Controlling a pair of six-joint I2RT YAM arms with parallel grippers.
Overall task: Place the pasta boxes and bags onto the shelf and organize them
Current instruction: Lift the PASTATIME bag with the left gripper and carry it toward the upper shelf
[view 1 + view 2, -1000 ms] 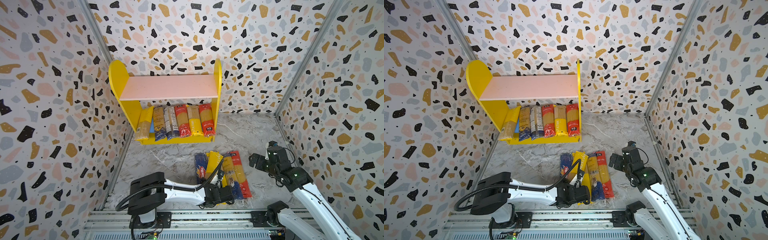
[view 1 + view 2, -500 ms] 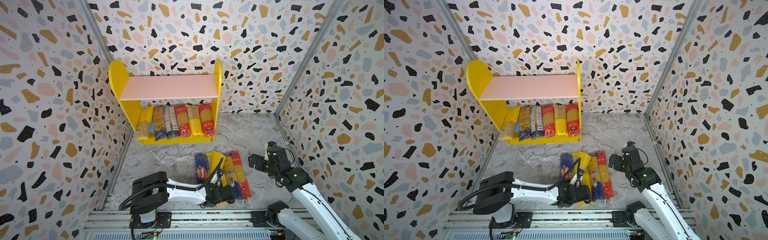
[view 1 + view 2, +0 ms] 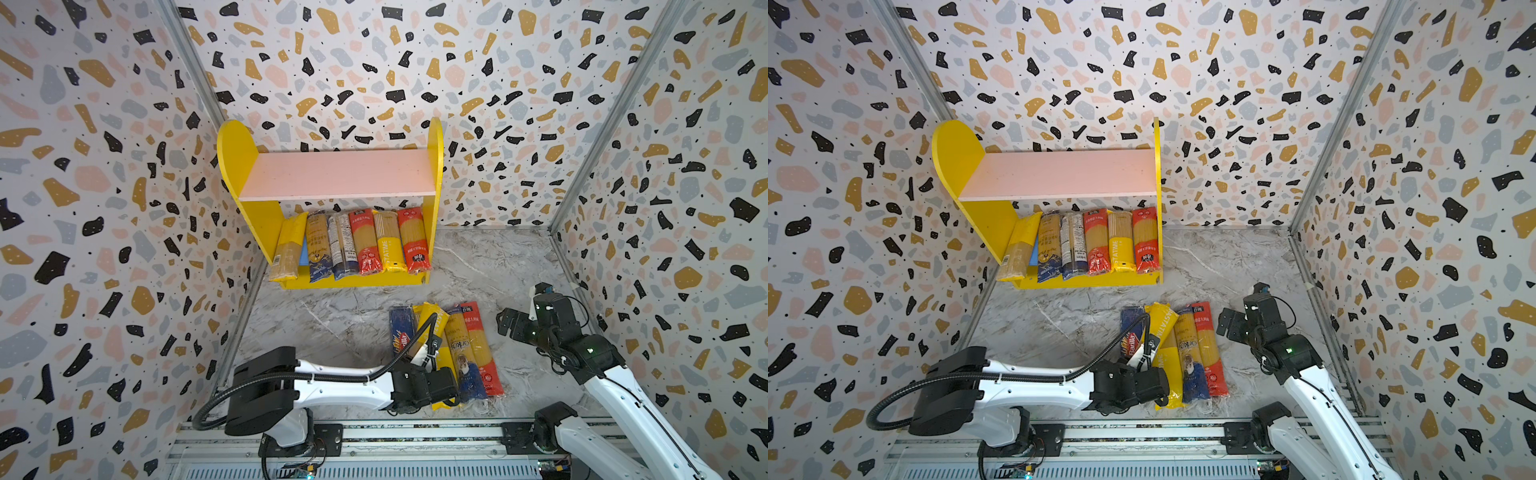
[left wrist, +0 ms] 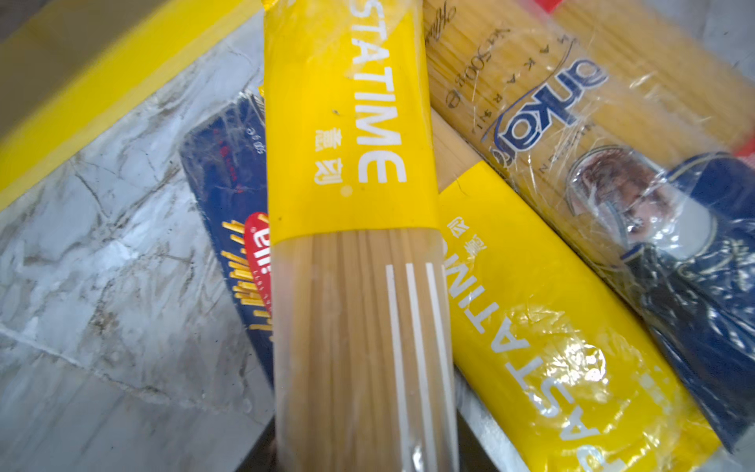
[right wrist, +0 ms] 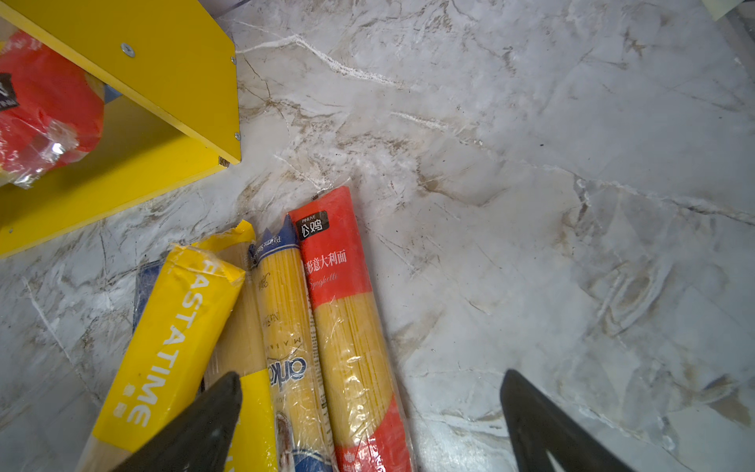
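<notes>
Left gripper [image 3: 442, 384] is working at the lower centre of both top views, its jaws drawn in narrow and clamping the near end of a yellow pack [image 3: 430, 318]. That pack is slanting up the frame, its nearer part crossing over a dark blue Barilla pack [image 3: 400, 332] to its left. In the left wrist view the yellow pack [image 4: 351, 163] is filling the middle and running out of the lower edge, while a second yellow pack [image 4: 531, 327] is lying beneath it to the right; the fingers themselves are hardly showing there. Further right in the top views, a blue-ended pack [image 3: 462, 357] and a red pack [image 3: 478, 345] are lying side by side, touching, on the marble floor [image 3: 332, 324]. Right gripper [image 5: 369, 375] is hovering at the right of the top views, just beside the red pack, its jaws standing wide apart and holding nothing. Against the back wall, at upper centre, the shelf [image 3: 237, 162] is standing with six packs [image 3: 365, 245] leaning in a row on its lower tier, beneath the pink board [image 3: 340, 174].
</notes>
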